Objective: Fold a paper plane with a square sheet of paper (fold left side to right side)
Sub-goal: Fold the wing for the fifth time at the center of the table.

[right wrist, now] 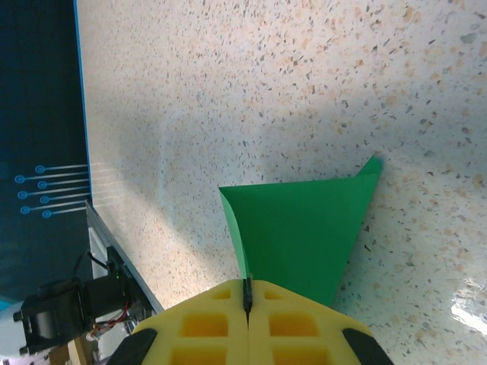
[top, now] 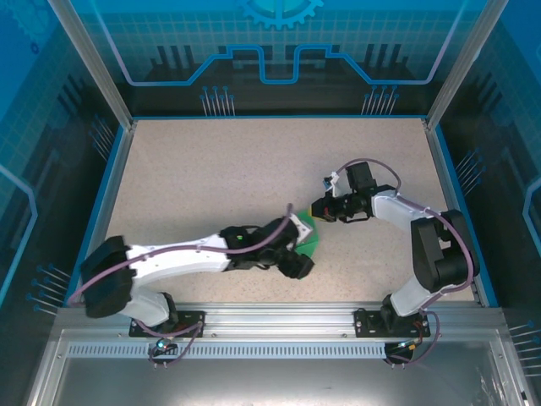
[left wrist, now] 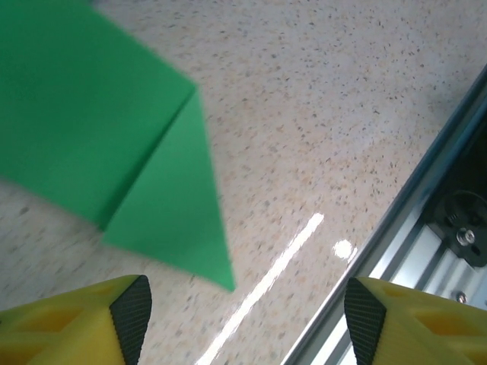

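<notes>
The square sheet of paper (top: 308, 238) is bright green and folded into a creased, pointed shape, held up above the table's front middle. My right gripper (right wrist: 246, 293) is shut on one edge of the paper (right wrist: 304, 220), which fans out ahead of the yellow fingers with one flap lifted. In the top view the right gripper (top: 321, 208) sits just behind and to the right of the paper. My left gripper (left wrist: 243, 323) hangs open above the table beside the paper's pointed corner (left wrist: 114, 152), with nothing between its fingertips (left wrist: 131, 312). Seen from above, the left gripper (top: 296, 260) covers part of the paper.
The speckled beige table (top: 211, 178) is boxed in by blue transparent walls (top: 279, 51). An aluminium rail (left wrist: 426, 220) runs along the front edge, close to the left gripper's right finger. A wide stretch of tabletop lies behind the paper.
</notes>
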`<action>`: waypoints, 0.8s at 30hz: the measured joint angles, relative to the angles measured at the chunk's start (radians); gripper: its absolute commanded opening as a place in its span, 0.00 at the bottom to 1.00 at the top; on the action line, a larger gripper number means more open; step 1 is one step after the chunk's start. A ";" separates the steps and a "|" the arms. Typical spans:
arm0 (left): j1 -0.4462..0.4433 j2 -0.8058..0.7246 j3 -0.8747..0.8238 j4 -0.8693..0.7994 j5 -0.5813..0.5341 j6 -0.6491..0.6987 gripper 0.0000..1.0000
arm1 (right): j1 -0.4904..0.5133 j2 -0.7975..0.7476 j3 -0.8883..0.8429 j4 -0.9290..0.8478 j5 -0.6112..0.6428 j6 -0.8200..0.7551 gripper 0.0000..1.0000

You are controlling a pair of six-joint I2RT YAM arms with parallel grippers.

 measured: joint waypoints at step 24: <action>-0.072 0.391 0.285 -0.257 -0.360 -0.138 0.57 | 0.012 -0.003 -0.029 0.024 0.072 0.107 0.00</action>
